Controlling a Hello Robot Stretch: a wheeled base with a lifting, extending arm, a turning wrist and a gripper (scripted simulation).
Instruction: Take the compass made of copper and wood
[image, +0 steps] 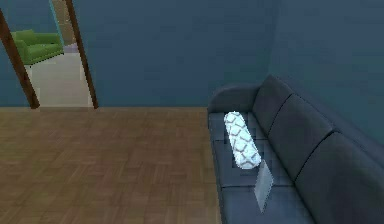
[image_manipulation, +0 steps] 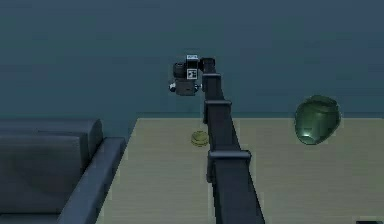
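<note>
Arm side view: arm (image_manipulation: 226, 150) runs up from bottom edge over a beige table (image_manipulation: 300, 175). Jaws sit at its far end, left of the white marker squares (image_manipulation: 193, 66), w/ bare blue wall (image_manipulation: 90, 60) behind them. Nothing hangs there, so they hold nothing. Can't tell if jaws are apart or together.

Small round gold-brown disc (image_manipulation: 198, 138), prob. the compass, lies on the table near its far edge, just left of the arm bar and lower in the pic than the jaws. Can't tell if jaws are over it or beside it.

Green rounded thing (image_manipulation: 318, 120) stands on the table at the view's right, well apart from the disc. Dark blue sofa (image_manipulation: 50, 160) at bottom left, next to the table edge.

Fwd view: same sofa (image: 300, 135) along the right wall, w/ a white patterned bolster (image: 243, 140) on the seat and a pale flat thing (image: 264, 186) leaning nearer the camera. Wood floor (image: 100, 160) at left. Doorway (image: 55, 50) at top left w/ a green chair (image: 35, 45) beyond it.
</note>
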